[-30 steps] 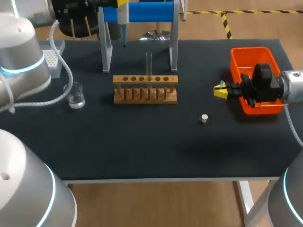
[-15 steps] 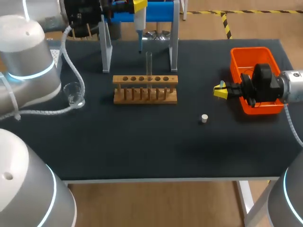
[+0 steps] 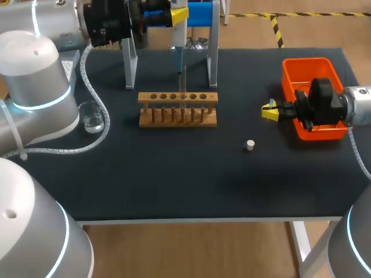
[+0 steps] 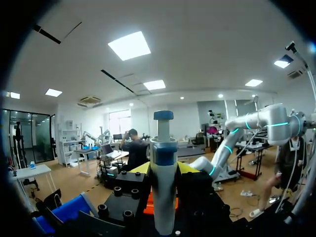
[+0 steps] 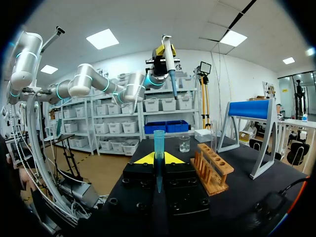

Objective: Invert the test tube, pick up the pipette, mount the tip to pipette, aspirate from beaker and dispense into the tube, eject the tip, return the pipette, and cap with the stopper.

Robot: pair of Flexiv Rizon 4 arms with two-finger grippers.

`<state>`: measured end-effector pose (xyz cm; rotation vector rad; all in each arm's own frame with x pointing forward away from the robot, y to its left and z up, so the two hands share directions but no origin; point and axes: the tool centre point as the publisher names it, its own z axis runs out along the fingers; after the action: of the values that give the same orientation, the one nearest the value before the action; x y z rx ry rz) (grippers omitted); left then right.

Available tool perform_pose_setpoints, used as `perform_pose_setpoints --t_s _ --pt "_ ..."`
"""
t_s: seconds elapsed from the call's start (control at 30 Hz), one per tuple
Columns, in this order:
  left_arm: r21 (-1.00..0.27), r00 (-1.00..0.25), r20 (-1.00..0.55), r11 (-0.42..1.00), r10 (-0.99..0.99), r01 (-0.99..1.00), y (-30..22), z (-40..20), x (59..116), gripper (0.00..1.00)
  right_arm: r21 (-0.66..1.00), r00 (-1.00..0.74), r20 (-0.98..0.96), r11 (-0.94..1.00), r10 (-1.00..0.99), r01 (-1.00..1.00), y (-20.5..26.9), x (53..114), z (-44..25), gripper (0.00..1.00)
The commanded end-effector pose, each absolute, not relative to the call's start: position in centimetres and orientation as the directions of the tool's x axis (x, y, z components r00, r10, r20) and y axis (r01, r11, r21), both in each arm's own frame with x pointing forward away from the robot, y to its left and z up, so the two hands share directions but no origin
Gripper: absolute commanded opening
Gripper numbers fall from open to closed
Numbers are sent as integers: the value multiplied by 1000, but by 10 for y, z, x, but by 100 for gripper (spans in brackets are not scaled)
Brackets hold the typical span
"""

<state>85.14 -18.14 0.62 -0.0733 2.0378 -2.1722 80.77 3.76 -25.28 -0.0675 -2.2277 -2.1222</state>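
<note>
My left gripper (image 3: 179, 13) is shut on the white and blue pipette (image 3: 177, 38), holding it upright high over the table. The pipette's thin lower end hangs in front of and higher than the glass test tube (image 3: 182, 78) standing in the wooden rack (image 3: 178, 110). In the left wrist view the pipette (image 4: 163, 192) fills the gap between the left gripper (image 4: 163, 171). My right gripper (image 3: 268, 111) stays left of the orange bin and is shut on a blue pipette tip (image 5: 158, 150), held upright. The beaker (image 3: 93, 116) stands at the left, the white stopper (image 3: 250, 145) right of centre.
The blue pipette stand (image 3: 201, 14) with grey legs rises behind the rack. An orange bin (image 3: 291, 75) sits at the right edge under my right arm. A tip box (image 3: 71, 62) lies at the back left, partly behind my left arm.
My left arm has carried the pipette to the right, from the stand's left side towards the test tube. The right arm has not moved.
</note>
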Motion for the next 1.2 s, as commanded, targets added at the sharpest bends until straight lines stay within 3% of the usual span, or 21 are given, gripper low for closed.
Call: perform_pose_setpoints --t_s 0.03,1.2 --pt "-995 -988 -71 -54 -138 79 -180 8 850 0 996 -997 76 50 -11 75 37 807 -253 0" --pt "-996 -990 -76 -42 -123 82 -181 8 849 0 996 -997 76 50 -11 75 37 807 -253 0"
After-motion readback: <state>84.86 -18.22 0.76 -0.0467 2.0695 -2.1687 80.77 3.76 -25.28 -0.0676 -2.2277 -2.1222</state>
